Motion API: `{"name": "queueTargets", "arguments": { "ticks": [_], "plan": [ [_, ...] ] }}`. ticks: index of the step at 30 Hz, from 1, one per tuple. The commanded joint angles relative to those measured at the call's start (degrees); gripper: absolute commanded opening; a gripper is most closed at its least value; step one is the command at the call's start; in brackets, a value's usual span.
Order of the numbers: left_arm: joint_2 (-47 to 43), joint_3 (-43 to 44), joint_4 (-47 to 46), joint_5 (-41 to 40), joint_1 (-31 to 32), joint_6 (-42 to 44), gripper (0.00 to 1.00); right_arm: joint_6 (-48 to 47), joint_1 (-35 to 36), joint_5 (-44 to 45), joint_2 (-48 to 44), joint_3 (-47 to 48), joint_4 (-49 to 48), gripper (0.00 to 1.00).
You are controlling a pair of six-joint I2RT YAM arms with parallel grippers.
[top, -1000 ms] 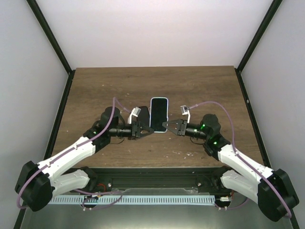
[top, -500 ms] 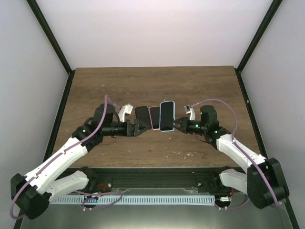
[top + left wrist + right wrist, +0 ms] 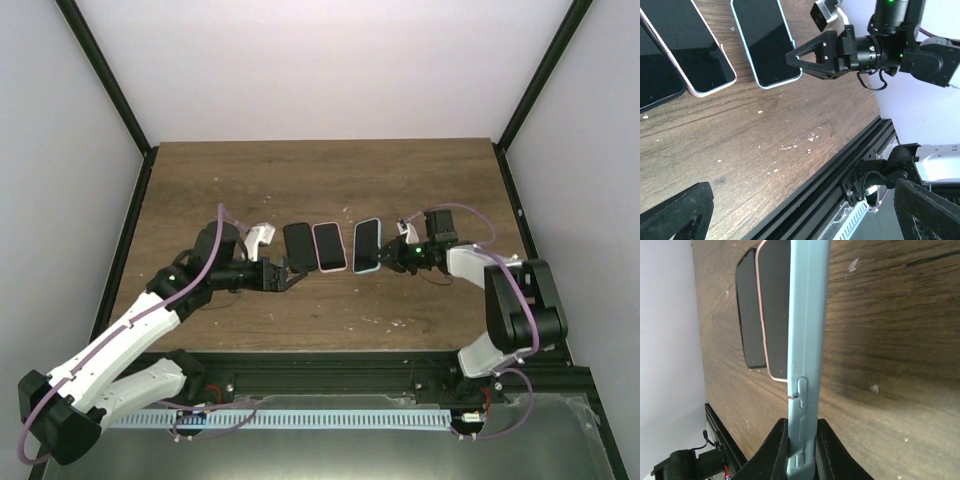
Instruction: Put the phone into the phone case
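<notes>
A light-blue phone case (image 3: 367,246) with a dark phone screen filling it sits right of centre, low over the table. My right gripper (image 3: 393,257) is shut on its near-right edge. The right wrist view shows the case (image 3: 808,340) edge-on, pinched between both fingers (image 3: 775,455). In the left wrist view the case (image 3: 765,40) looks flat on the wood, with the right gripper (image 3: 801,56) at its corner. My left gripper (image 3: 291,268) stands open with nothing in it, just near of the black slab; its gap (image 3: 800,205) frames bare wood and the table edge.
A pink-rimmed phone (image 3: 329,247) and a black slab (image 3: 298,244) lie side by side left of the blue case; both show in the left wrist view (image 3: 687,45) (image 3: 652,80). The black rail (image 3: 840,165) runs along the table's near edge.
My left gripper opened, let go and drew back left. The right gripper carried the blue cased phone rightward, uncovering the pink-rimmed phone.
</notes>
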State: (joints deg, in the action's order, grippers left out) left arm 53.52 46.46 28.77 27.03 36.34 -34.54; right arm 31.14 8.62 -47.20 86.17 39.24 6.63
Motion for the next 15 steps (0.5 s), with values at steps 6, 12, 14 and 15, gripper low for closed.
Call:
{"name": "queueTargets", "arguments": {
  "ticks": [6,12,14,15],
  "plan": [
    [-0.27,0.03,0.96,-0.99,-0.29,0.46,1.00,-5.14,-1.78,0.01,10.50,7.36,0.23,0.19],
    [-1.41,1.82,3.38,-4.70,-0.37,1.25,1.00,-5.84,-2.04,6.60,8.86,8.80,6.20,0.51],
    [-1.78,2.57,4.39,-6.29,-0.46,1.72,1.00,-5.94,-2.03,7.94,6.57,8.66,7.60,0.61],
    [-1.98,2.95,4.89,-7.69,-0.45,1.94,1.00,-5.99,-2.03,8.38,5.29,8.64,8.51,0.69]
  ]
}}
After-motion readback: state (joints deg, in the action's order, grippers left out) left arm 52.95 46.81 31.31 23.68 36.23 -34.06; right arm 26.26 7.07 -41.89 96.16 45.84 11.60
